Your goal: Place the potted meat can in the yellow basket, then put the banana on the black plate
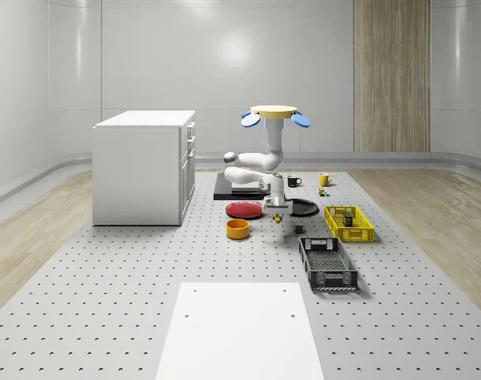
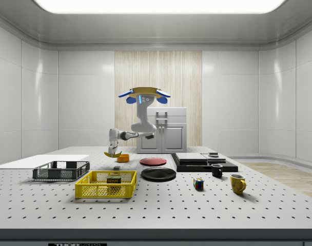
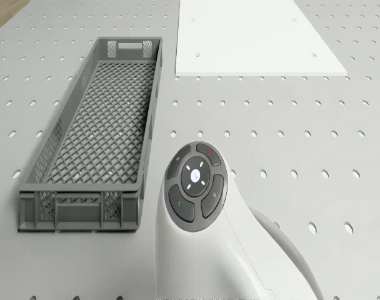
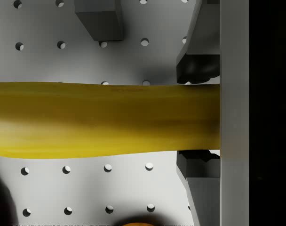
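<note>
1. The jaws are closed across the banana: in the wrist view one dark finger pad presses on one side of the yellow fruit and the other pad on the opposite side, with the fruit lying crosswise between them and reaching well out to one side.
2. The banana hangs clear of the bench; the side view shows it under the jaws, lifted above the holed surface, near the small orange bowl.
3. The can already sits inside the yellow basket, so I judge the first half done and the banana carry to be the step in hand.
4. The black plate lies on the bench to the side view's right of the jaws, in front of the red plate; in the whole-scene view it is just to the right of the jaws.
5. The next move, as I read it, calls for bringing the fruit over the black plate, lowering until it rests there, then opening the jaws.
6. The drone hovers above the bench, over the area of the plates, arm bent down to the jaws.
7. The grey crate stands nearby.
</note>
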